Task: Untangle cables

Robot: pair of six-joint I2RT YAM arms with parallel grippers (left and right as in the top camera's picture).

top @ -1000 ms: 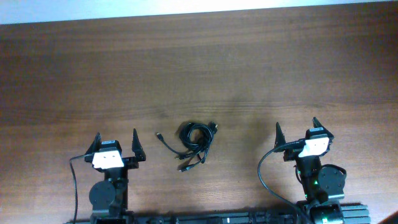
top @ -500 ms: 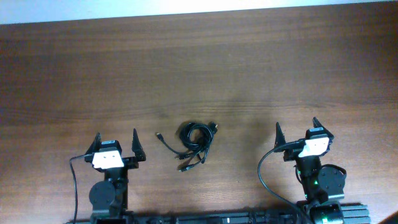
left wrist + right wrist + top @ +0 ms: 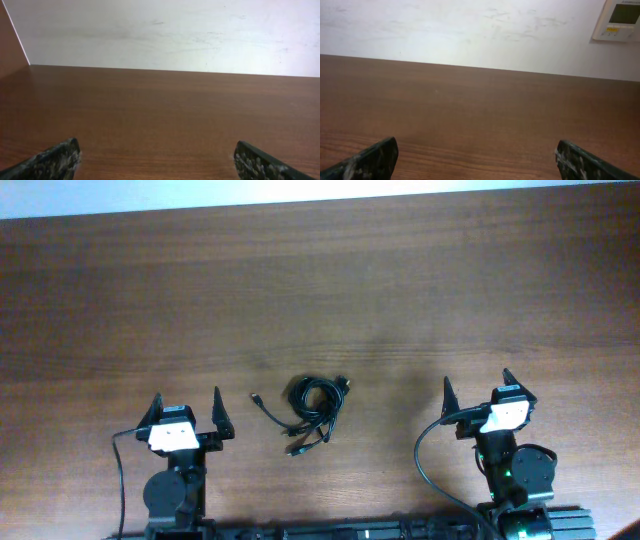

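- brown wood-grain surface [image 3: 400,280] fills the overhead view, with a pale strip of wall [image 3: 300,188] along its far edge.
- cables [image 3: 308,412]: thin black cords gathered into one small bundle. it lies flat on the surface between the two arms, nearer the left arm than the right.
- bundle layout: a tight coil of several loops forms the upper right part. loose strands trail from it toward the lower left, and one ends in a small plug [image 3: 256,396] set a little apart from the coil. which strand crosses over which cannot be told at this size.
- left tool [image 3: 187,400]: released, jaws spread wide. it sits near the bundle, to its left, and does not touch it.
- left wrist view: the fingers [image 3: 52,161] show only as dark, scuffed tips in the bottom corners. bare surface lies between them and the white wall stands beyond.
- right tool [image 3: 477,385]: released, jaws spread wide. it sits well apart from the bundle, to its right.
- right wrist view: the same two dark tips frame bare surface. a white wall control panel [image 3: 620,19] with a small display sits in the upper right corner.
- thick black wire [image 3: 425,460]: it curves beside the right arm, apart from the cables.
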